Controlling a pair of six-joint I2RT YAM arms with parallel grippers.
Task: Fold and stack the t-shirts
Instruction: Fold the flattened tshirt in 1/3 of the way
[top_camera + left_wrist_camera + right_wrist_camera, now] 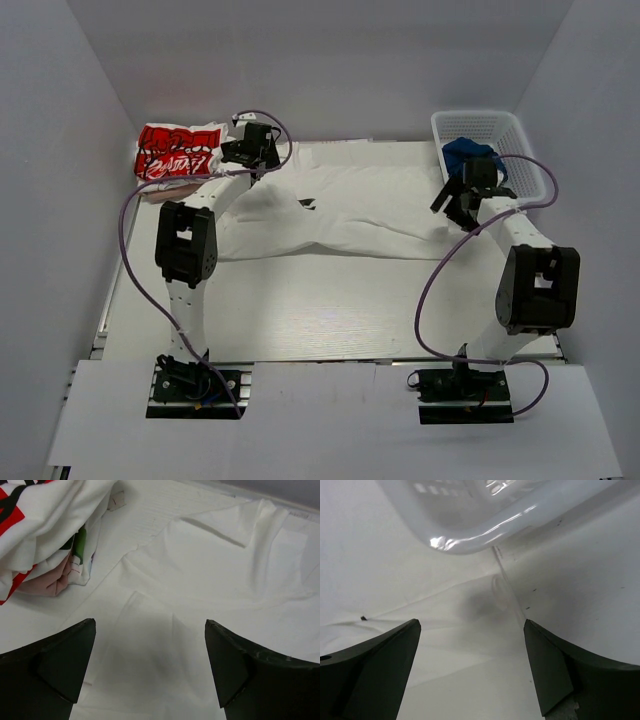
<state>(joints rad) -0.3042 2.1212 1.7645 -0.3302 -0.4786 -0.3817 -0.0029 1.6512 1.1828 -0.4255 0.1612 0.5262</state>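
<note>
You had both arms stretched forward with elbows raised. Your left gripper (150,630) was angled downward, fingers spread wide and empty; your right gripper (472,630) was spread just as wide.

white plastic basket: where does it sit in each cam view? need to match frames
Top external: basket at the upper right, at the table's far corner.
Left wrist: not in view.
Right wrist: basket fills the top of the frame, above the open fingers.
Shared landmark: the plain white shirt, visible in all three views.
</note>
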